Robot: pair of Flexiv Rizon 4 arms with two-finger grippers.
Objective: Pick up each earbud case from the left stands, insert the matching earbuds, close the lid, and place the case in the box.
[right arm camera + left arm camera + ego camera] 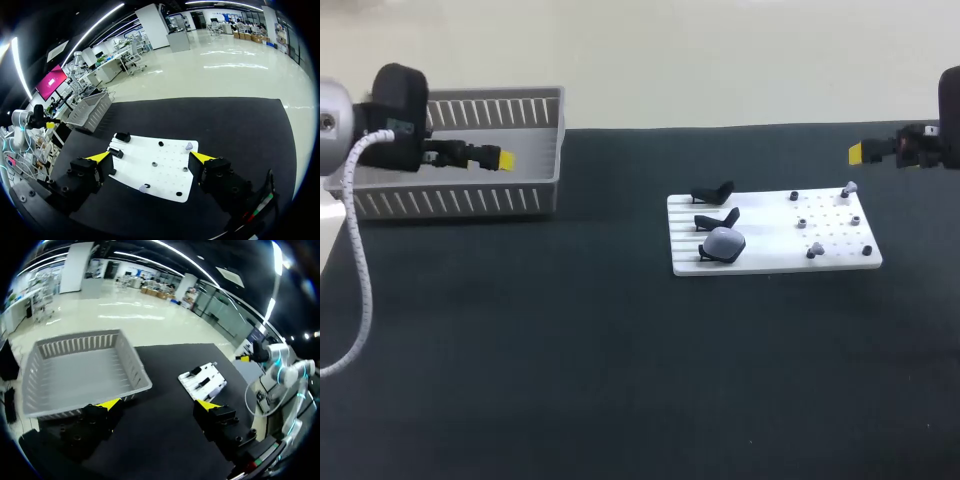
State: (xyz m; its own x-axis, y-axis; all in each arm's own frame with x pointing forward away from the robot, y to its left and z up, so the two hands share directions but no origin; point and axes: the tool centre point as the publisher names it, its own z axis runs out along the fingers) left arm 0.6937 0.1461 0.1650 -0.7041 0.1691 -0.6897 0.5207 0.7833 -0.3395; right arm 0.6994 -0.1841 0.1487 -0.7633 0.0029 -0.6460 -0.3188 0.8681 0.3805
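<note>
Grey earbud case (726, 243) on the nearest stand of the white board (770, 262), well apart from both grippers, left gripper (157, 404) spread wide at the box (470, 203), right gripper (150, 156) also parted, out past the board's right edge.

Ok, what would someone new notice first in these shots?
Probably the white board right of the table's middle, with a grey earbud case sitting at its front left. Next, the grey slatted box at the back left, with the open left pincer by it. The open right pincer hangs off the board's back right.
</note>
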